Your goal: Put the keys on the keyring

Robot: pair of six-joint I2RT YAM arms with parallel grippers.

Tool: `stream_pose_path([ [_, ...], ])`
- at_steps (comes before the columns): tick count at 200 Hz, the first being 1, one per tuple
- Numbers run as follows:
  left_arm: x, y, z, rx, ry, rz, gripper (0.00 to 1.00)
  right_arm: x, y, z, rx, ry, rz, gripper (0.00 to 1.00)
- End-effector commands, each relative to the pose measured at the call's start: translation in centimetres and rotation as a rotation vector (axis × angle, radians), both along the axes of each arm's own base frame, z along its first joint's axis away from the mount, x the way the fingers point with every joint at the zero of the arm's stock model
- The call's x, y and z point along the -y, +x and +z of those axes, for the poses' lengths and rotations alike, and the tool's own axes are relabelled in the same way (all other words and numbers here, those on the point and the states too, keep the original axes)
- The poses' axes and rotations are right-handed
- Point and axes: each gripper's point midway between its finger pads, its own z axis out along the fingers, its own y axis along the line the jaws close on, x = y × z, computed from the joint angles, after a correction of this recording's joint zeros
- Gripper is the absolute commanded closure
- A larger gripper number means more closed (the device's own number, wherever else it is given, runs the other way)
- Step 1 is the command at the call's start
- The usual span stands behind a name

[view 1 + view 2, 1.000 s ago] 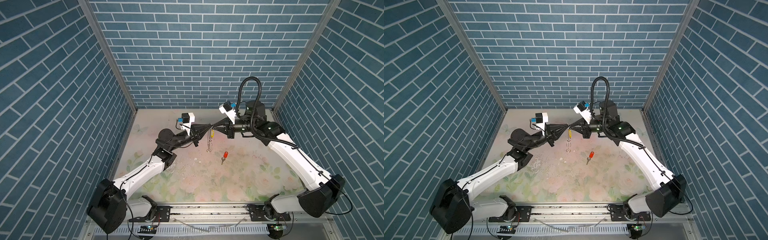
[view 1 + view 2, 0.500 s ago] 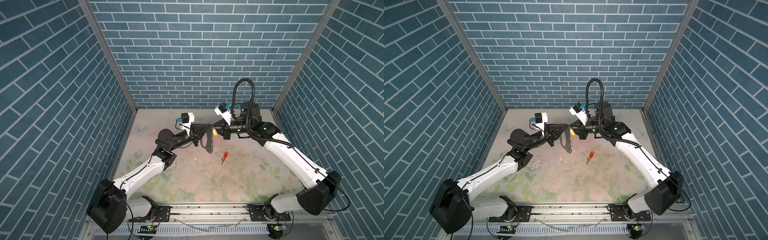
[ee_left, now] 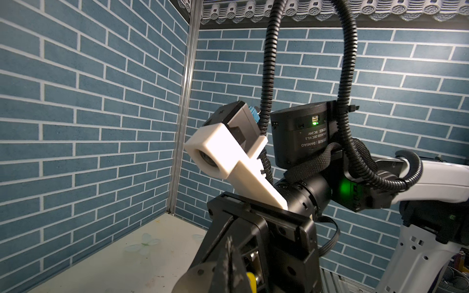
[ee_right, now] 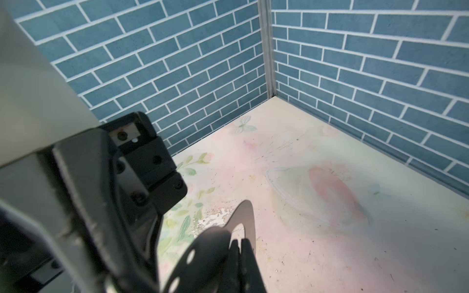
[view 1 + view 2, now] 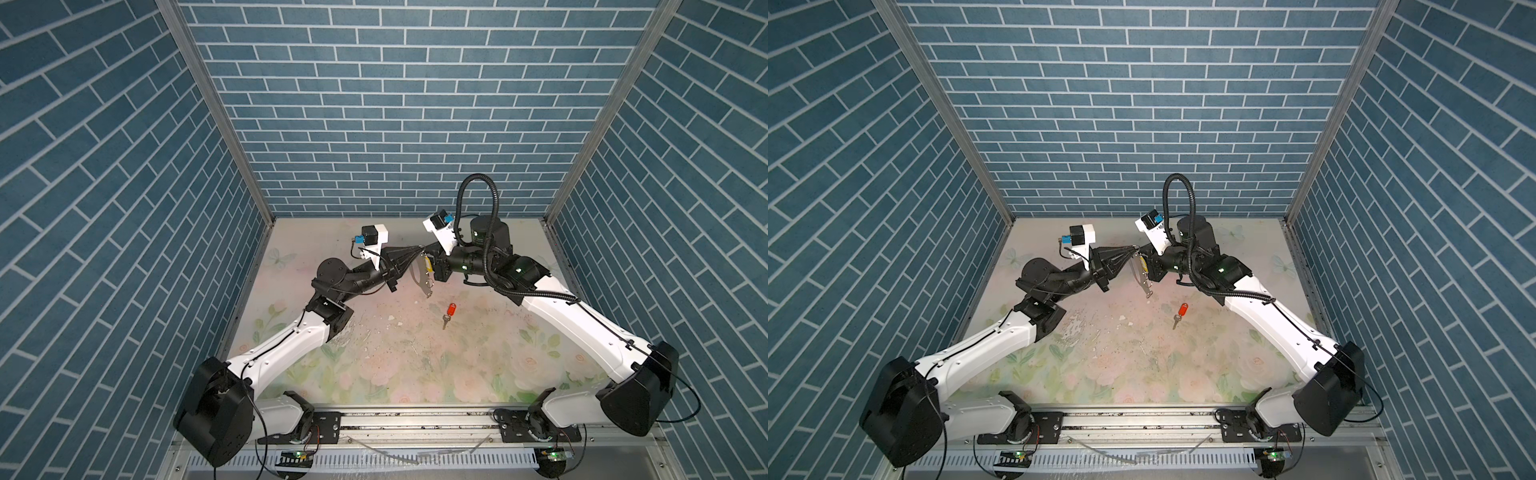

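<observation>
Open tabletop (image 5: pixel 415 365) around red-tagged key (image 5: pixel 449 314)

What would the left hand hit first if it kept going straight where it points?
Probably the right hand, holding the yellow-tagged key almost tip to tip with the left hand, which grips the keyring; depth is hard to judge.

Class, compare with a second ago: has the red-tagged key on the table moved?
No. The red-tagged key lies on the same spot of the floral tabletop, no nearer the back wall.
</observation>
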Motion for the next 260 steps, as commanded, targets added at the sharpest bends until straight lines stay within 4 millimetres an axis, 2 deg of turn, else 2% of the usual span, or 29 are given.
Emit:
stream_pose_path([
  [1,0.0,-0.1,0.1,0.010,-0.007,0.007,1.00,0.3,0.6,1.8,0.052,0.050,-0.077,0.97],
  [93,0.0,-0.1,0.2,0.013,-0.017,0.016,1.00,-2.0,0.5,0.4,0.089,0.025,-0.122,1.00],
  [132,-0.2,-0.2,0.4,0.023,-0.027,0.023,1.00,-2.2,1.1,-0.8,0.089,0.004,-0.170,1.00],
  [151,-0.3,-0.3,0.2,0.019,-0.020,0.028,1.00,-1.7,1.2,-0.5,0.096,0.012,-0.187,1.00],
  [180,-0.8,-0.4,0.0,0.021,-0.009,0.055,1.00,0.1,1.3,1.0,0.120,0.019,-0.214,0.99],
  [219,-1.0,-0.4,0.0,0.022,0.005,0.072,1.00,2.8,1.3,2.9,0.145,0.026,-0.237,0.91],
  [260,-0.9,-0.5,0.2,0.018,0.018,0.062,1.00,4.8,0.0,5.1,0.142,0.082,-0.157,0.88],
])
